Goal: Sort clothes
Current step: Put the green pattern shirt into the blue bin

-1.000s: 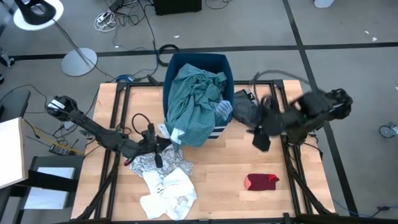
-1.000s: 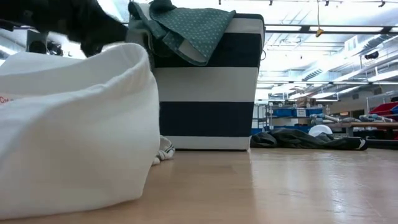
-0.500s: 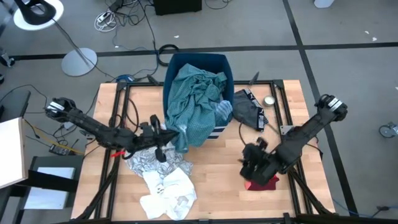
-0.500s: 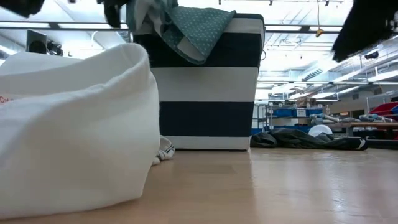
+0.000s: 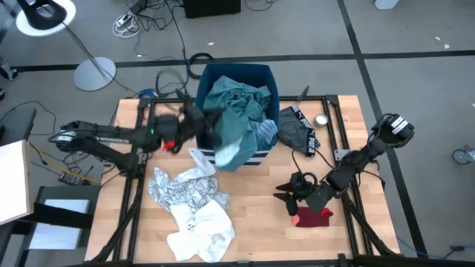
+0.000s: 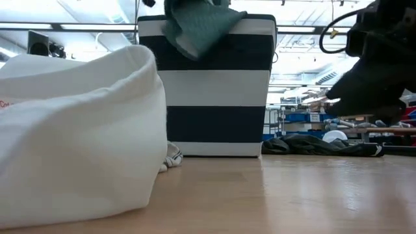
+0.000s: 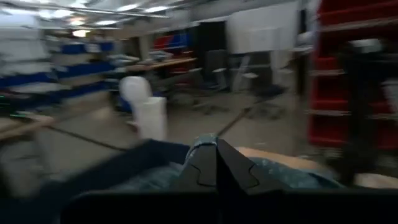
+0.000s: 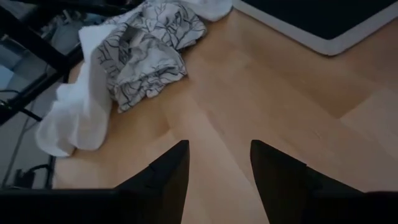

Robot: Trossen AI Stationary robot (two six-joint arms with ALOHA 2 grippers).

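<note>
The work surface is a light wooden table point(image 5: 252, 222) with visible plank seams, set on a dark metal frame. It stands on a grey floor crossed by dark lines; a white round-based lamp stand point(image 5: 94, 73) and loose cables lie toward 11 o'clock. The low view shows a large hall with shelving and strip lights beyond the table.

At 12 o'clock on the table stands the bin point(image 5: 237, 74), a rectangular dark blue container with a white band on its wall. A teal cloth point(image 5: 234, 119), soft and crumpled, is heaped in it and spills over its near rim. A black garment point(image 5: 297, 130) lies just beside the bin toward 2 o'clock. A black-printed white garment point(image 5: 182, 191) and a plain white garment point(image 5: 197, 233) lie bunched at 7 o'clock, touching each other. A small red cloth point(image 5: 313, 216) lies flat at 5 o'clock.

The left gripper point(image 5: 209, 127) is at the bin's near left corner, jaws clenched; it grips the teal cloth. The right gripper point(image 5: 286, 199) hangs just beside the small red cloth, its fingers point(image 8: 168, 171) spread apart and holding nothing.
</note>
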